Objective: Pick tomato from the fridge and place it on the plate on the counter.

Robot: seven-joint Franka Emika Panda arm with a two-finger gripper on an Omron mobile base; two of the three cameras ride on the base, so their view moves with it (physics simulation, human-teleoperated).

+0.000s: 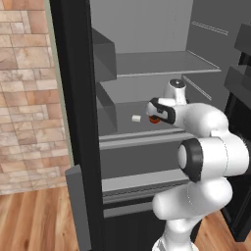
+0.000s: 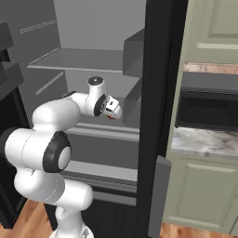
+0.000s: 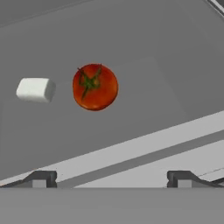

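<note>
Step in hand: the reach into the fridge (image 1: 78, 98); pick not yet made. The arm extends through the open door, and the gripper (image 3: 111, 178) hangs above the middle shelf (image 3: 131, 52), looking down on it.

Tomato (image 3: 95, 86) rests on that shelf, stem side up toward the hand camera. In the left base view it shows as a red patch (image 1: 154, 119) just under the hand. A small whitish block (image 3: 36, 89) lies just beside the tomato, apart from it, with bare shelf between.

Fingers (image 3: 41, 179): spread wide, nothing between them. Both tips stand clear of the tomato, nearer the shelf's front edge than it is.

Worktop (image 2: 204, 142) is visible beside the fridge in the right base view, below the black microwave (image 2: 207, 107). I cannot see the plate from here.

Next move, as I judge it: carry the hand further in over the shelf until the tomato sits centred between the fingers, then descend and close. The block is near; the finger on that side should come down in the gap without nudging it.
</note>
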